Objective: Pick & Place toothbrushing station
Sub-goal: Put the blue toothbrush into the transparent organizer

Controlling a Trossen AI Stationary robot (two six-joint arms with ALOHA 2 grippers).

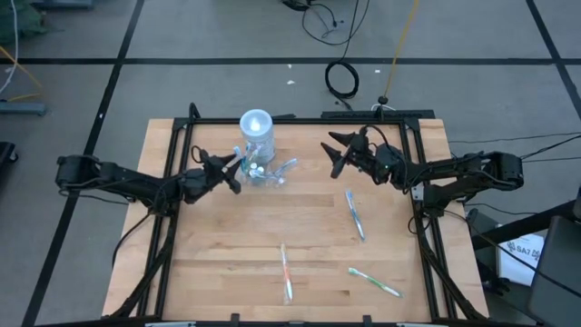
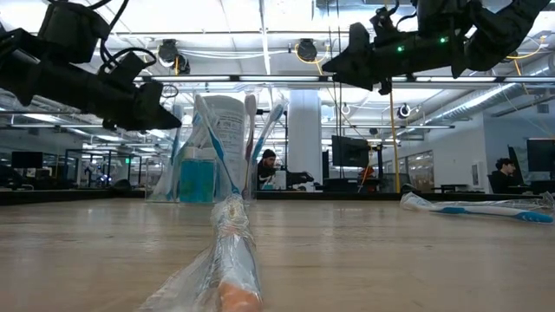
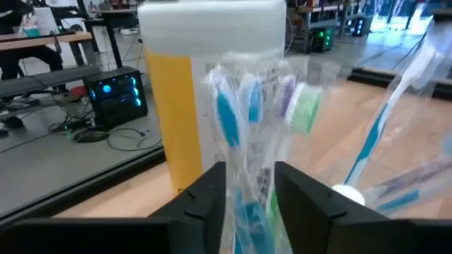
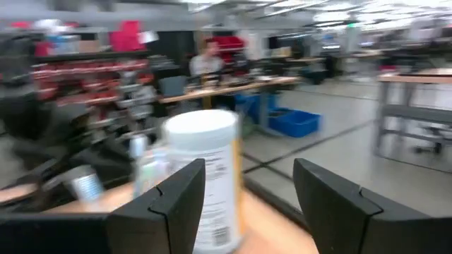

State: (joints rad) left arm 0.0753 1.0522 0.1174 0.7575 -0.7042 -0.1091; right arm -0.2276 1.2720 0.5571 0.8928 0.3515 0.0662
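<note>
The toothbrushing station [image 1: 257, 145] stands on the far-left part of the table: a tall white cylinder with a pale round top [image 3: 212, 28] and a low clear tray part [image 1: 275, 173]. Clear-wrapped toothbrushes [image 3: 236, 116] stand upright in it. My left gripper [image 1: 238, 169] is level at the station's left side, its fingers apart, with one wrapped brush [image 3: 251, 190] between them. My right gripper [image 1: 334, 154] hangs open in the air to the right of the station and holds nothing; the cylinder [image 4: 205, 169] shows between its fingers, farther off. My left gripper comes in level from the table's left, and its two fingers [image 3: 212, 201] stand on either side of the clear wrapper of an upright toothbrush [image 3: 248, 212]. I cannot tell whether the fingers touch the wrapper. The brush stands upright in the station.
Three wrapped toothbrushes lie flat on the wood: one right of centre [image 1: 354, 215], one near the front middle [image 1: 286, 271] and one at the front right [image 1: 374, 282]. A black frame [image 1: 300, 119] borders the table top. People sit at desks beyond the table.
</note>
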